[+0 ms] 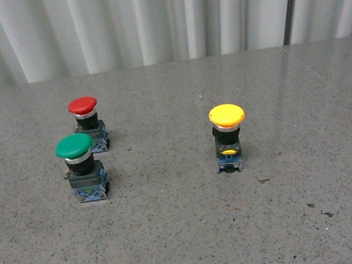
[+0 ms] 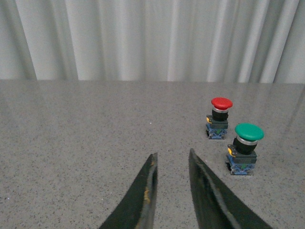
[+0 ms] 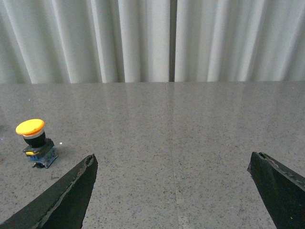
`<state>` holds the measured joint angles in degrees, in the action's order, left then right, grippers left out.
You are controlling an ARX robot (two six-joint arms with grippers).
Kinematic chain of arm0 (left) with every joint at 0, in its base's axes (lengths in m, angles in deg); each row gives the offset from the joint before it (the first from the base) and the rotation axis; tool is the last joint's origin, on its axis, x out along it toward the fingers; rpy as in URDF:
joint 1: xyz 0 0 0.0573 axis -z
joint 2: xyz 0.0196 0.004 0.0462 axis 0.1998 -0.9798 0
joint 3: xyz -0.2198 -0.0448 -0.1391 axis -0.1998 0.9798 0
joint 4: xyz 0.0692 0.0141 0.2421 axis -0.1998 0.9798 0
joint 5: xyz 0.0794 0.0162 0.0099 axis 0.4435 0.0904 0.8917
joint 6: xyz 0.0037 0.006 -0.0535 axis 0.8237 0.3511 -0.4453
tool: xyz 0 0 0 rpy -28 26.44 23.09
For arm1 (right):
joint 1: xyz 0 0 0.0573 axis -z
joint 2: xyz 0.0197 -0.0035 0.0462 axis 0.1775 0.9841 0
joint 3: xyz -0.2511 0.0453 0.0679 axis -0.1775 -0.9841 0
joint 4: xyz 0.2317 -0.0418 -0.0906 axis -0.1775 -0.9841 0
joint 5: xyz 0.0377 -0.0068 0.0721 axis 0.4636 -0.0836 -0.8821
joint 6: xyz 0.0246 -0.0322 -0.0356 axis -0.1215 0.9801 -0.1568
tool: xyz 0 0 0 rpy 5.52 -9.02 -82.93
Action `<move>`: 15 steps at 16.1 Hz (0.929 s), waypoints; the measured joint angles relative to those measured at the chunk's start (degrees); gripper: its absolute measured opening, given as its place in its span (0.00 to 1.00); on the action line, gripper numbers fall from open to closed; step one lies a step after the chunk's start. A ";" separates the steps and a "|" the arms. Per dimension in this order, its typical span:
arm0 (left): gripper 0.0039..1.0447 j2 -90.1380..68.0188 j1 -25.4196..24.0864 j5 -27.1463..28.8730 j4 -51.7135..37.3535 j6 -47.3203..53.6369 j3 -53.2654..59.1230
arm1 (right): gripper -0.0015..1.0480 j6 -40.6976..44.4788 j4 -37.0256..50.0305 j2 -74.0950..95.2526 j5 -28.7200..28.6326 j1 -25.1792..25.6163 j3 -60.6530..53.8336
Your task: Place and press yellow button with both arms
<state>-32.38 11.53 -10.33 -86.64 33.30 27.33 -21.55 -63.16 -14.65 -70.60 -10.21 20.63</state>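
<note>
The yellow button (image 1: 230,137) stands upright on the grey table, right of centre in the front view, with a yellow cap, black body and blue base. It also shows in the right wrist view (image 3: 34,141), beyond one finger of my right gripper (image 3: 172,162), which is open wide, empty and well short of the button. My left gripper (image 2: 172,157) is shut with its thin black fingers near together, holding nothing, above bare table. Neither arm shows in the front view.
A red-capped button (image 1: 87,122) and a green-capped button (image 1: 81,166) stand close together at the left of the table; both also show in the left wrist view, red (image 2: 219,117) and green (image 2: 245,147). White curtains (image 1: 157,14) hang behind the table's far edge.
</note>
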 joint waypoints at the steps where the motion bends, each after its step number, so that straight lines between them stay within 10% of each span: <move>1: 0.27 0.00 0.00 0.00 0.00 0.00 0.00 | 0.94 0.00 0.00 0.00 0.00 0.00 0.00; 8: 0.96 0.00 0.00 0.00 0.00 0.07 0.00 | 0.94 0.00 0.00 0.00 0.00 0.00 0.00; 14: 0.94 0.00 0.00 0.00 0.00 0.02 0.00 | 0.94 -0.50 -0.57 0.15 -1.07 0.28 0.07; 15: 0.94 0.00 0.00 0.04 0.02 0.02 0.00 | 0.94 -4.07 -2.27 4.28 -10.01 3.04 1.33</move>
<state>-32.38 11.53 -10.29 -86.61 33.32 27.33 -25.62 -65.43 -10.37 -80.61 -7.17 21.97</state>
